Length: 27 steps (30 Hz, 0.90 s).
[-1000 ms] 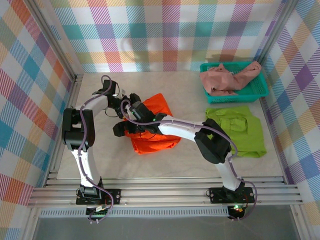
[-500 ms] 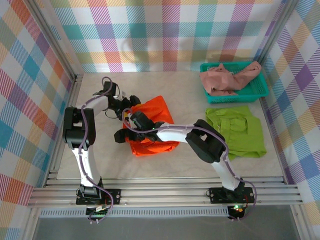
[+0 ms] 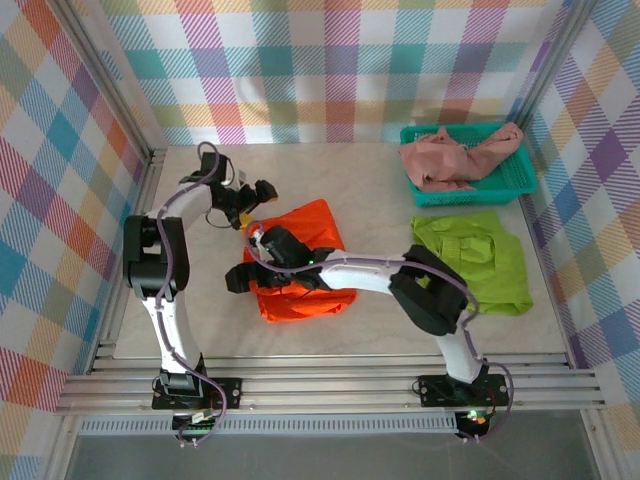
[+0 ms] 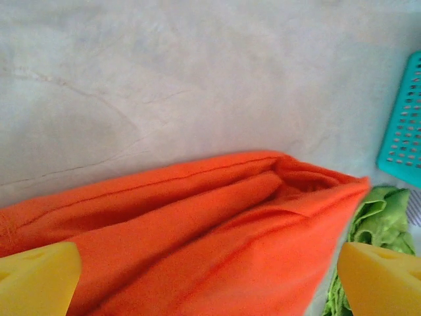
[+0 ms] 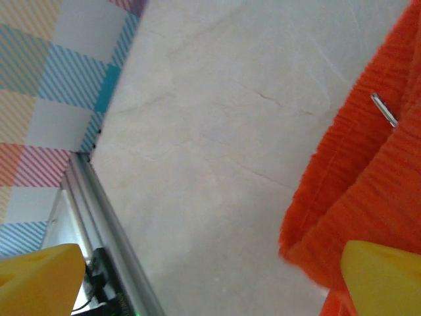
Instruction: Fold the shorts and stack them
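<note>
Pincers gape wide, empty: left pincer [image 4: 209, 280] near orange shorts [image 4: 197, 217], right pincer [image 5: 210, 280] beside.

I see my left gripper [image 3: 263, 190] still over the orange shorts [image 3: 310, 255], my right gripper [image 3: 238, 278] slid nearer along their left edge

Bright orange shorts [image 3: 315, 222], lime green shorts [image 3: 490, 265], dusty pink shorts [image 3: 445, 160], teal basket [image 3: 518, 178], pastel plaid walls [image 3: 340, 70], pale beige veined table [image 3: 370, 190]

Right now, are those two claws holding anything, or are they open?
Left gripper: open, holding nothing, over the orange shorts.
Right gripper: open, holding nothing, at the shorts' edge.
</note>
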Available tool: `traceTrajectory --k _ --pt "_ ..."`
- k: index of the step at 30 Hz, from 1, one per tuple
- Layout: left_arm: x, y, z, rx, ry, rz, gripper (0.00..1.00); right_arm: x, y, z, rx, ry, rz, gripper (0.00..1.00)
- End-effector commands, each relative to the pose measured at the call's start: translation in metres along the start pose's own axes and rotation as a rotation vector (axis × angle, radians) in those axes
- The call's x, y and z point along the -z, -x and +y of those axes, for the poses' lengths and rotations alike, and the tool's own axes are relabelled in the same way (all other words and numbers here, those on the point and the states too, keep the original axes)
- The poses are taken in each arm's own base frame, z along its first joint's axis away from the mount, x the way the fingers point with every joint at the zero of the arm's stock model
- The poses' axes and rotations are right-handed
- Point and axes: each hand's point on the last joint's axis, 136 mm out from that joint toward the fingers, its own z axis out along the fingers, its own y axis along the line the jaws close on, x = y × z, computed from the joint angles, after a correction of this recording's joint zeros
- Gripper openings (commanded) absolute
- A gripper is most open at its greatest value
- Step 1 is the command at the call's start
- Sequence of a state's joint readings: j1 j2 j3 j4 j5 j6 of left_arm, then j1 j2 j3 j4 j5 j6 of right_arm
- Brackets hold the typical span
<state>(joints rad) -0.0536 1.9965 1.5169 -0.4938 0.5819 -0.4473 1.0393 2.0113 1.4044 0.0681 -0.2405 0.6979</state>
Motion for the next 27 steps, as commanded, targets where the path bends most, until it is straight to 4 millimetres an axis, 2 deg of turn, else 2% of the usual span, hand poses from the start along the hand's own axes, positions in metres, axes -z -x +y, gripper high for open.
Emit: traceTrajectory --k 1,5,9,13,18,22,27 --pt "0.066 0.016 -0.050 -0.095 -0.060 -0.115 1.00 0.058 0.029 0.036 0.111 0.015 -0.100 0.99" --pt "0.106 0.005 -0.075 -0.118 -0.091 -0.161 1.00 0.109 0.032 0.019 0.160 -0.079 -0.147 0.99" --pt "0.121 -0.029 -0.073 -0.062 -0.115 -0.152 1.00 0.151 0.022 -0.031 0.142 -0.244 -0.134 0.99" --pt "0.107 -0.075 -0.059 -0.025 -0.114 -0.098 1.00 0.185 0.021 -0.077 0.055 -0.328 -0.111 1.00" --pt "0.067 -0.133 -0.029 -0.010 -0.024 0.011 0.97 0.211 0.028 -0.125 -0.072 -0.327 -0.104 1.00" --pt "0.038 -0.158 0.000 0.013 0.049 0.059 0.87 0.214 0.031 -0.147 -0.101 -0.322 -0.058 0.99" --pt "0.014 -0.171 0.039 0.033 0.157 0.095 0.66 0.195 0.030 -0.168 -0.136 -0.276 0.039 0.99"
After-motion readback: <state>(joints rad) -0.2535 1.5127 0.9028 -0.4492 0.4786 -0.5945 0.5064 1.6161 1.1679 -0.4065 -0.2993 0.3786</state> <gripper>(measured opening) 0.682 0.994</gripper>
